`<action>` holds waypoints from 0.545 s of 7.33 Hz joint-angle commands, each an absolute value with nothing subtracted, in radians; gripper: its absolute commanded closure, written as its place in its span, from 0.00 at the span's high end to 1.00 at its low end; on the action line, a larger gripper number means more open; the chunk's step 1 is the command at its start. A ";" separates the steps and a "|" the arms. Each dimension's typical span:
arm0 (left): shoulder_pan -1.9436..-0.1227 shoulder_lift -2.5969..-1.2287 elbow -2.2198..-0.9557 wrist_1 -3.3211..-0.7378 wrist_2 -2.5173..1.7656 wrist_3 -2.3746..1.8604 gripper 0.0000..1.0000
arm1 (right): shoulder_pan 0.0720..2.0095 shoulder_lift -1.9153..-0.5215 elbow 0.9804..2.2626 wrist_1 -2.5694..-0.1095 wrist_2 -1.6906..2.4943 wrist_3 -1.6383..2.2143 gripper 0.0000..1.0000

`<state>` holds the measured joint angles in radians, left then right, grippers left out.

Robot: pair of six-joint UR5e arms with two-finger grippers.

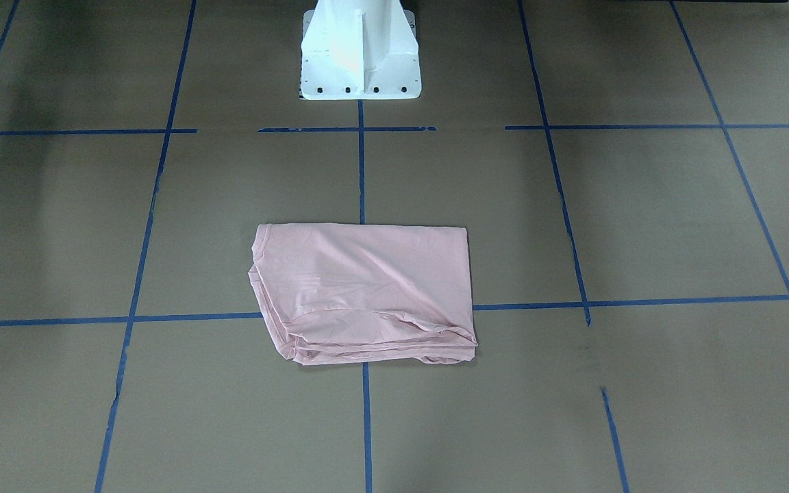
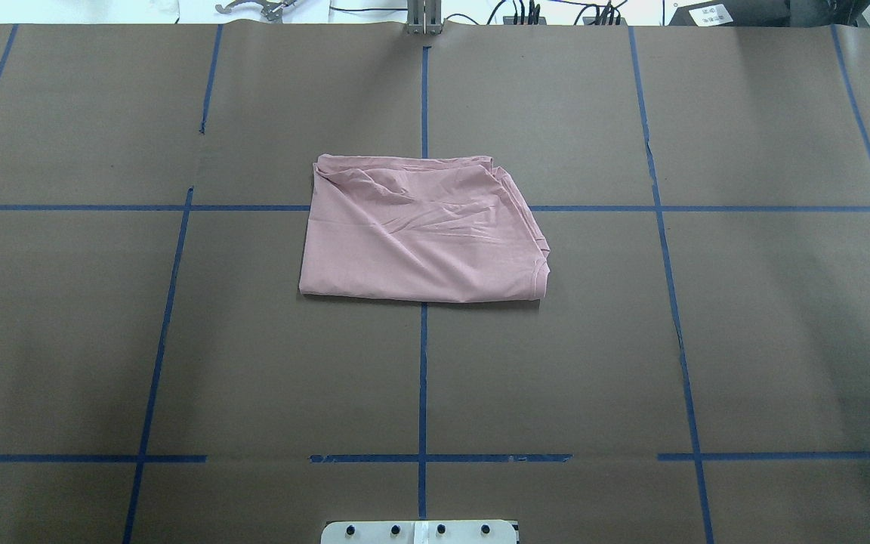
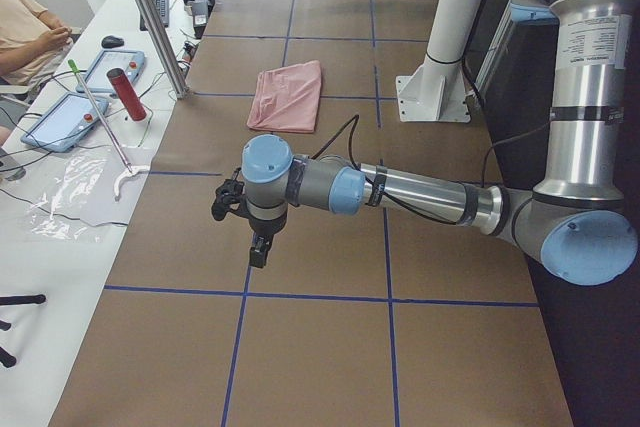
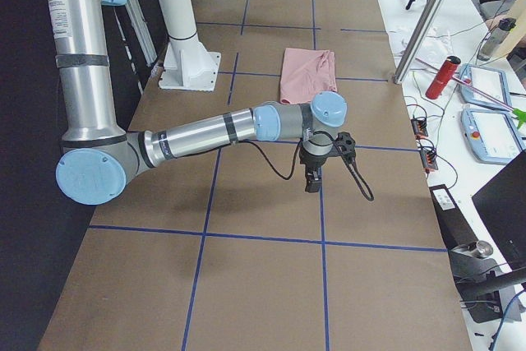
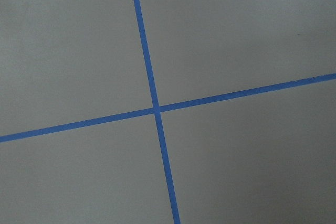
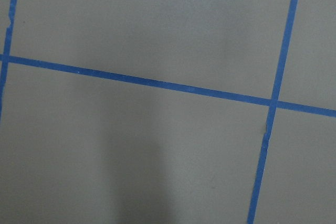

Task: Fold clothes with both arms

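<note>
- Finds the T-shirt (image 2: 420,230) mid-table, astride the centre line of blue tape (image 2: 422,363), already folded into a rough rectangle with the print hidden.
- Looks light, limp and layered; likely to sag or slide apart if lifted by one ply.
- Best to pinch every layer at two corners of one edge, one corner per arm.
- Cannot tell whether the left gripper (image 3: 257,247) or the right gripper (image 4: 313,180) is spread or clenched; hang over bare paper, well apart from the cloth.
- Underneath, a matte brown paper-covered table (image 2: 782,340), probably grippy enough for dragging.
- Around: white pedestal (image 1: 359,61) on the robot's side; beyond the far edge, a bench (image 3: 60,207) with tablets (image 3: 108,69), a red bottle (image 3: 126,94) and a seated person (image 3: 30,37).
</note>
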<state>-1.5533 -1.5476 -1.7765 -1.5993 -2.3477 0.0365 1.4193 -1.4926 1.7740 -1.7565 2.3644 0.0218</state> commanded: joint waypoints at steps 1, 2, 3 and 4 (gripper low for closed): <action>-1.552 -1.519 -1.801 -1.603 -2.349 0.040 1.00 | 1.419 -1.503 1.775 -1.755 2.390 0.023 1.00; -1.552 -1.519 -1.796 -1.605 -2.349 0.040 1.00 | 1.419 -1.503 1.775 -1.755 2.390 0.023 1.00; -1.552 -1.517 -1.799 -1.605 -2.349 0.038 1.00 | 1.419 -1.502 1.772 -1.753 2.388 0.023 1.00; -1.552 -1.517 -1.793 -1.606 -2.347 0.038 1.00 | 1.419 -1.502 1.770 -1.753 2.387 0.023 1.00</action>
